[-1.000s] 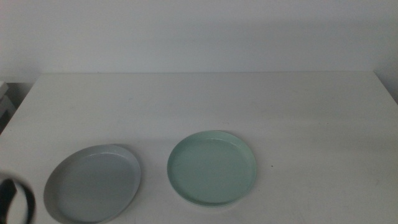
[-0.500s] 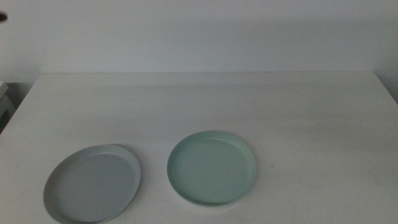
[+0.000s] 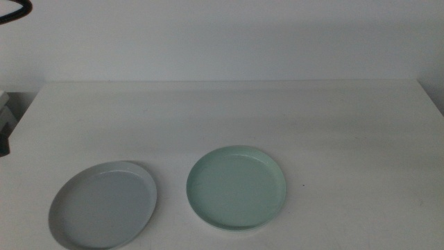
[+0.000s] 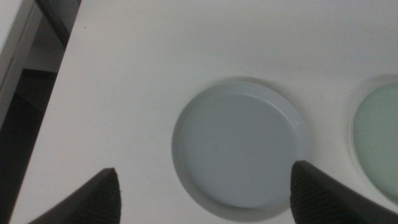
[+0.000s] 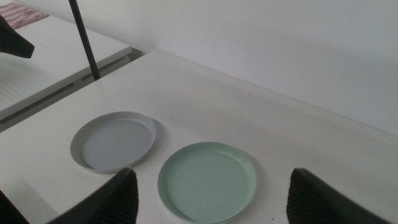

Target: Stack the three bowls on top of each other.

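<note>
A light grey-blue bowl [image 3: 104, 205] lies at the table's front left, and a pale mint green bowl [image 3: 236, 187] lies just right of it, apart from it. No white bowl shows on its own in any view. My left gripper [image 4: 204, 169] is open and empty, hovering above the grey-blue bowl [image 4: 239, 146], with the green bowl's edge [image 4: 379, 143] beside it. My right gripper [image 5: 212, 171] is open and empty, held high over the front of the table, looking down on the grey-blue bowl [image 5: 115, 140] and the green bowl [image 5: 207, 180]. Part of my left gripper shows in the middle view.
The white table [image 3: 277, 118] runs back to a pale wall. Its left edge drops to a dark gap [image 4: 25, 118]. A thin dark pole [image 5: 84, 37] stands beyond the table's left side. A dark curved piece [image 3: 14, 10] shows at the middle view's upper left corner.
The dark gripper at the middle view's bottom left corner has left that corner. A dark curved piece has appeared at the upper left corner. The bowls have not moved.
</note>
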